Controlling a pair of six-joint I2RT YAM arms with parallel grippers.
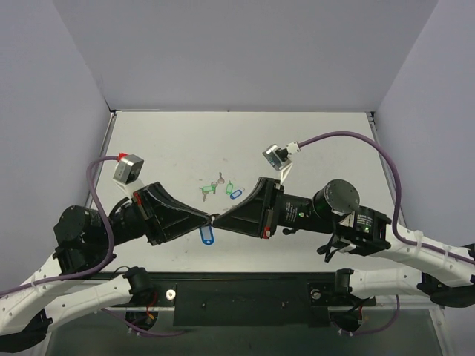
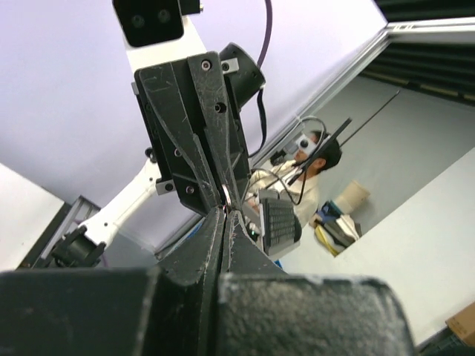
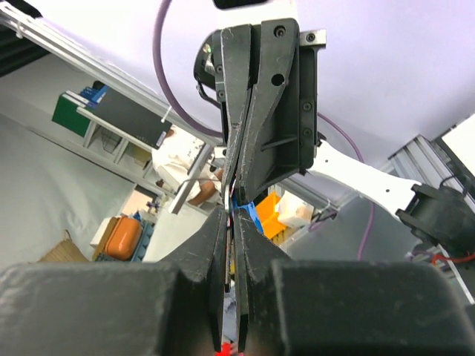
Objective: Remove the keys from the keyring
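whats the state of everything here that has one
left gripper: shut on the keyring, fingers tip to tip with the right's
right gripper: shut on the keyring too
keyring: lifted between both, blue tag hanging; keys on or off, too small to tell
green tags: loose on the table
second blue tag: loose beside them

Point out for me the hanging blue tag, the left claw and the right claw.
hanging blue tag [image 1: 207, 235]: top view, tag's middle.
left claw [image 1: 207, 217]: top view, between fingertips.
right claw [image 1: 220, 219]: top view, between fingertips.
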